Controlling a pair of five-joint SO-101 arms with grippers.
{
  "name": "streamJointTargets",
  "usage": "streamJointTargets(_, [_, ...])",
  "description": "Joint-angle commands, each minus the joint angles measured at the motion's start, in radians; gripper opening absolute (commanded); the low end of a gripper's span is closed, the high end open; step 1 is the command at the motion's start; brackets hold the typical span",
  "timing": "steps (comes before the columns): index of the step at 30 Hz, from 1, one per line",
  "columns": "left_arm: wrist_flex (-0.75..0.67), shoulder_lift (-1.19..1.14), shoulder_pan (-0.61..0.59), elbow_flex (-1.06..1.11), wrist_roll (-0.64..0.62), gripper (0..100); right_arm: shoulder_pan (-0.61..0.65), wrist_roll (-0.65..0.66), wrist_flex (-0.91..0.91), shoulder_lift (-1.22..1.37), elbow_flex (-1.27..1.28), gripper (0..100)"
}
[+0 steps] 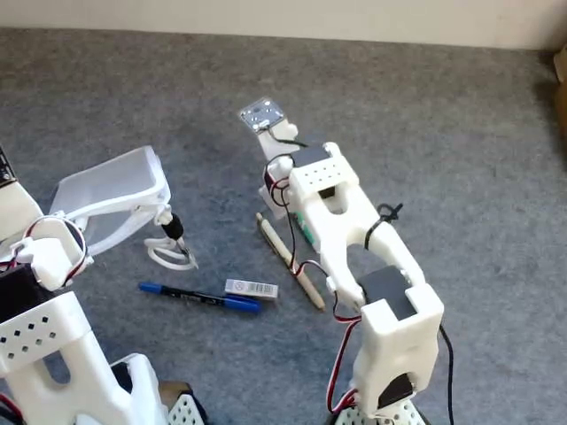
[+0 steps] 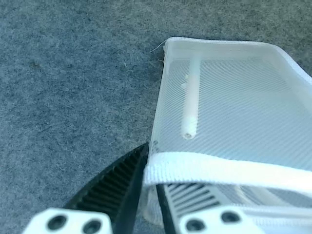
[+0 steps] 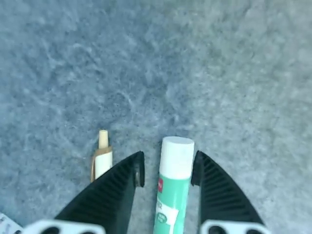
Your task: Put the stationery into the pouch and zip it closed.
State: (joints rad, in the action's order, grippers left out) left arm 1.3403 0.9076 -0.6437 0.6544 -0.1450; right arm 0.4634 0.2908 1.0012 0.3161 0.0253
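the step in hand looks like the pick-up of the glue stick (image 3: pixel 174 180). the right gripper (image 3: pixel 167 170) has its jaws apart around it on the carpet (image 3: pixel 219 73), beside the beige pen (image 3: pixel 102 161). the left gripper (image 2: pixel 152 163) is clamped on the rim of the pouch (image 2: pixel 234 112) — mouth held open. next the right one probably must close, lift and carry the stick to that mouth.
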Motion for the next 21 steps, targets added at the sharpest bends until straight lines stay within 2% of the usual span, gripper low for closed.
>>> streamJointTargets(1, [-0.02, 0.004, -0.01, -0.031, -0.009, 1, -0.008, 0.011, -0.021, -0.021, -0.012, 15.2])
streamJointTargets(12, [-0.018, 0.004, -0.01, -0.031, -0.009, 1, -0.027, 0.011, -0.013, 0.142, -0.062, 14.6])
streamJointTargets(17, [-0.017, 0.004, -0.01, -0.031, -0.008, 1, -0.027, 0.011, 0.061, 0.143, -0.13, 4.1])
streamJointTargets(21, [-0.02, 0.004, -0.01, -0.031, -0.008, 1, -0.025, 0.011, 0.064, 0.143, -0.133, 2.6])
